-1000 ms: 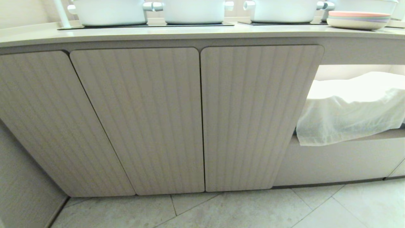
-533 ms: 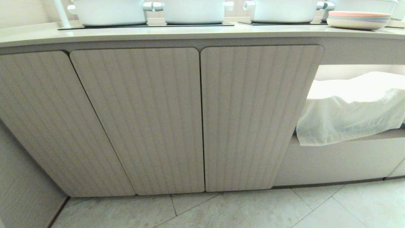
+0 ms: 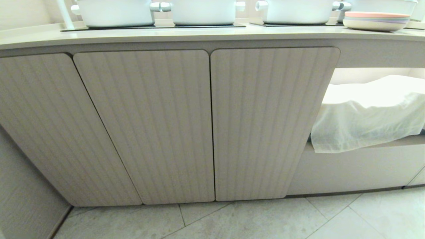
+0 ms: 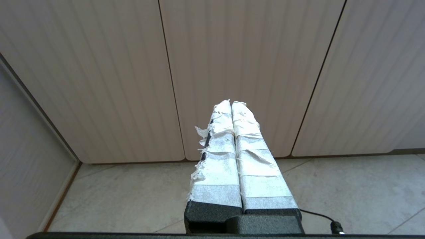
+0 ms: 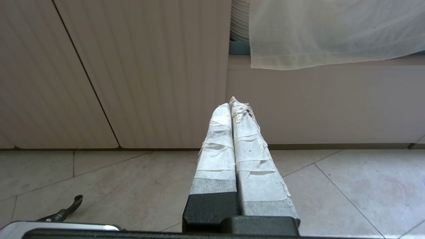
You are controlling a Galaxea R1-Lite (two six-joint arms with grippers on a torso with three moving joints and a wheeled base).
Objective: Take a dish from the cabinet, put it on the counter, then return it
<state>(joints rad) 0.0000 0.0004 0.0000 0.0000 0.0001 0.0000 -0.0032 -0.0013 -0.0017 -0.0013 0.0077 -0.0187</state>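
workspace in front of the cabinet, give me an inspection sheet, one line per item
surface: counter carries white pots on black cooktop panels.
job's things: cabinet doors all closed; white dishes are stacked in the niche behind the cloth.
clutter: stack of pastel plates at the counter's right end; white cloth hangs from the open niche.
grippers: left hand shut, empty, low before the doors; right hand shut, empty, near the niche.
cables: thin black cable beside the left hand's base.
surroundings: pale tiled floor; wall panel at left.
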